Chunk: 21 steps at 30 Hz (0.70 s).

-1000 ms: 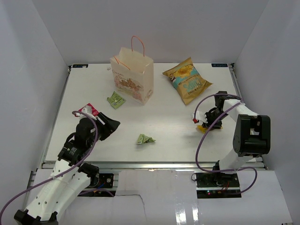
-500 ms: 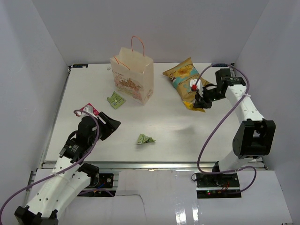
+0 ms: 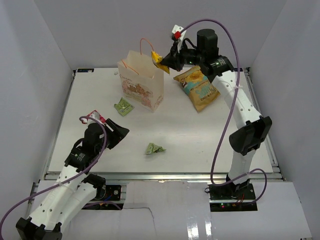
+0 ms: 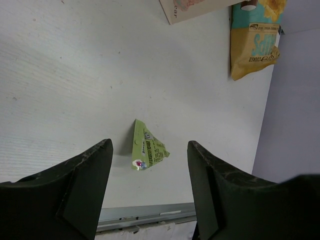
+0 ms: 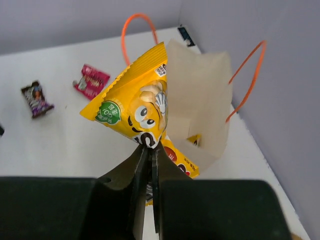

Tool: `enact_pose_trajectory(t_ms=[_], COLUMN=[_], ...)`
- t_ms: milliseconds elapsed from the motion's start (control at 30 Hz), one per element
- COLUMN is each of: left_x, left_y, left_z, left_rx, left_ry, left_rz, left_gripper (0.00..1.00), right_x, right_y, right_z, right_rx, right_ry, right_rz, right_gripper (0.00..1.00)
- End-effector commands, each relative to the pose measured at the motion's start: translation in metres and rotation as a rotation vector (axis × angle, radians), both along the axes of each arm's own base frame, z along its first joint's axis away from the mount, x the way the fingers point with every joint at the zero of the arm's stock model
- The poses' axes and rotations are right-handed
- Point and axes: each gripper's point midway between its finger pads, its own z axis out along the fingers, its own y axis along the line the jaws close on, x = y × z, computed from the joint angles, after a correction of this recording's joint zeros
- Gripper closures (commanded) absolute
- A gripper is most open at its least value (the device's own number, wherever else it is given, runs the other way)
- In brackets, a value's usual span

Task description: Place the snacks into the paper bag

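1. Right tool. We see the right tool (image 5: 149, 150) raised well above the tabletop (image 3: 190, 135), with the right arm stretched up and toward the far left. Its fingers are pressed together across the middle of the yellow candy pack (image 5: 137, 112), so the pack is pinched and sticks out on both sides of the fingertips.

2. Yellow candy pack. In the top view we find the pack at the upper rim of the paper bag (image 3: 142, 82), at its right-hand corner. In the right wrist view the pack overlaps the open mouth of the bag. We cannot tell whether it touches the paper.

3. Paper bag. The bag stands upright near the far edge of the tabletop, with its orange cord handles (image 5: 135, 20) raised.

4. Left tool. The left tool (image 3: 116, 132) is low over the near left part of the tabletop. Its jaws are spread and nothing is between them.

5. Remaining snacks.
- The crisp bag (image 3: 200, 89) lies flat to the right of the paper bag.
- One green packet (image 4: 146, 151) lies on the tabletop ahead of the left tool.
- A second green packet (image 3: 123, 106) lies just beside the paper bag, on its left.
- The red packet (image 5: 91, 80) and the purple packet (image 5: 36, 98) lie apart from each other on the left side.
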Motion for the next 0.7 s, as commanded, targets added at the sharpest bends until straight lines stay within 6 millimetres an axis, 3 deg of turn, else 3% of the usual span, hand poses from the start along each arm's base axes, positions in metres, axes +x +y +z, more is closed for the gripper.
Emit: enact_pose_trajectory(t_ms=[0,33,167,200,267,333,400,533,600,667], left_x=[-0.002,-0.003,-0.006,-0.007,-0.008,-0.009,-0.01,-0.01,-0.009,-0.006], left_y=[0.0,0.0,0.001,0.002,0.002,0.002,0.003,0.003,0.002,0.001], left_z=[0.002,0.001,-0.001,-0.001,-0.002,-0.003,-0.005,-0.015,-0.022,-0.028], left_rx=[-0.035,-0.038,-0.058,-0.063,-0.068,-0.072,-0.08,-0.101,-0.12,-0.122], left_ry=[-0.004,-0.001,0.007,0.01,0.012,0.016,0.023,0.055,0.08,0.107], left_rz=[0.014,0.017,0.03,0.035,0.039,0.044,0.054,0.083,0.099,0.113], left_gripper=[0.29,0.29,0.29,0.29,0.29,0.29,0.29,0.29,0.29,0.3], right_x=[0.023,0.029,0.047,0.055,0.065,0.072,0.074,0.066,0.056,0.048], right_y=[0.035,0.044,0.068,0.072,0.075,0.078,0.079,0.07,0.062,0.051], right_z=[0.045,0.052,0.052,0.041,0.044,0.031,0.021,0.021,0.034,0.029], right_rx=[0.179,0.217,0.283,0.277,0.303,0.287,0.266,0.245,0.256,0.236], right_ry=[-0.008,-0.038,-0.081,-0.07,-0.102,-0.095,-0.088,-0.103,-0.107,-0.08], right_rz=[-0.082,-0.087,-0.163,-0.178,-0.21,-0.216,-0.216,-0.215,-0.199,-0.162], right_gripper=[0.92,0.92,0.88,0.82,0.75,0.68,0.63,0.55,0.54,0.5])
